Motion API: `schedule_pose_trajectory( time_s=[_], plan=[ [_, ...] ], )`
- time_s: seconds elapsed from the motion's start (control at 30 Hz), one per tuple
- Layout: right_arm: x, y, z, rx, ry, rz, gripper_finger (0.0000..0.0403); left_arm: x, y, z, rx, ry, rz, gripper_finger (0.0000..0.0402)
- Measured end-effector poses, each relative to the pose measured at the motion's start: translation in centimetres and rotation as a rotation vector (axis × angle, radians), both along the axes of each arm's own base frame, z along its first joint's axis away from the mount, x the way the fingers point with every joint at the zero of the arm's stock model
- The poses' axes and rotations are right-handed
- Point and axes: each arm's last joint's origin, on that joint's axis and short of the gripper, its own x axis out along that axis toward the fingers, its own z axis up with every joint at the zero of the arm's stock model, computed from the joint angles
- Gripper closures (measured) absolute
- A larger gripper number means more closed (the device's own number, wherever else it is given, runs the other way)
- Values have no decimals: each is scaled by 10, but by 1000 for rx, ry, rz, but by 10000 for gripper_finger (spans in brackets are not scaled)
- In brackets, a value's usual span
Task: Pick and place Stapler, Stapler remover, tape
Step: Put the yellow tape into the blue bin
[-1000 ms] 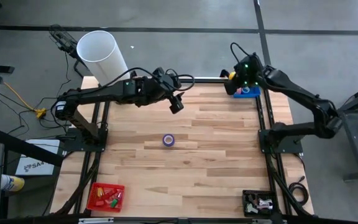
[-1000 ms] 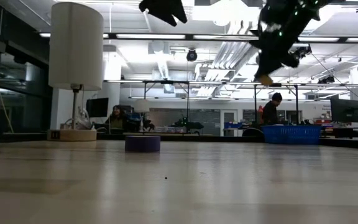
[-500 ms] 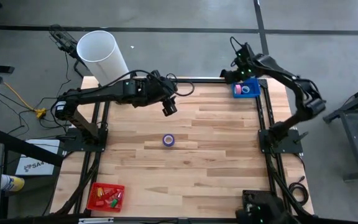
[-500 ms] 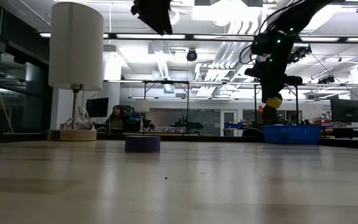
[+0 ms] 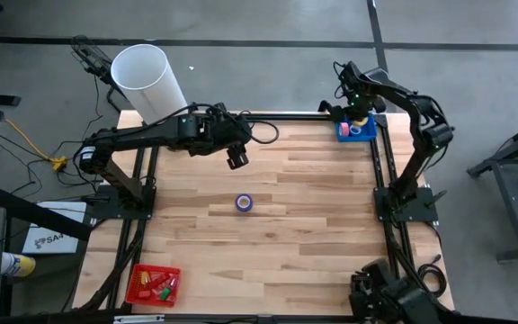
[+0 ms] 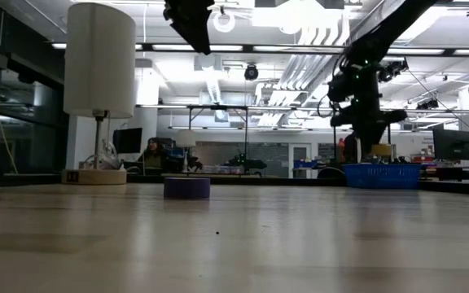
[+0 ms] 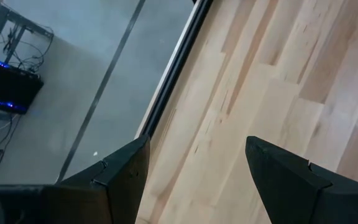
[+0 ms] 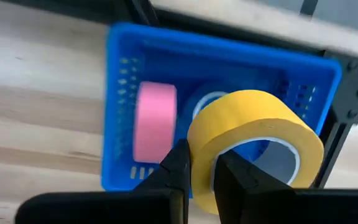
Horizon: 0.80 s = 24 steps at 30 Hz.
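Note:
My right gripper [image 8: 202,169] hangs over the blue basket [image 8: 120,93] at the table's far right corner [image 5: 356,131], shut on the yellow tape roll [image 8: 253,124]. A pink roll [image 8: 154,121] stands on edge in the basket, with a blue roll [image 8: 207,102] beside it. The purple roll [image 5: 245,203] lies flat on the middle of the table [image 6: 186,188]. My left gripper [image 5: 236,160] is open and empty, held high above the far middle of the table [image 7: 191,168]. No stapler or staple remover can be made out. My right gripper holds the yellow roll by its ring wall [image 8: 202,149]. One finger [image 8: 176,165] is outside the ring and the other finger [image 8: 232,171] is at the open centre. It comes from above, pointing down, and the roll is lifted clear over the basket.
A white cylinder [image 5: 147,79] stands past the far left corner. A red tray [image 5: 153,284] with small items sits at the near left corner. Dark metal frame rails [image 5: 380,171] run along the table's sides. Bare wood lies around the purple roll.
My right gripper has carried the yellow roll down toward the blue basket at the far right corner, and its arm has folded back. My left gripper has moved toward the table's left edge and slightly toward the near edge, staying high.

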Motion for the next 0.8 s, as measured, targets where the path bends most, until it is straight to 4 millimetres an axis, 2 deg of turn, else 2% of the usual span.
schedule_pose_trajectory(
  time_s=[0.1, 0.47, 0.8],
  plan=[
    [-8, -2, -9, 47, -13, -33, 369, 0, 0, 0, 0, 0, 0, 142],
    [-10, -6, -9, 43, -72, -44, 364, 0, 0, 0, 10, 14, -16, 142],
    [-9, -6, -9, 37, -69, -42, 314, 0, 0, 0, 9, 13, -15, 142]
  ],
)
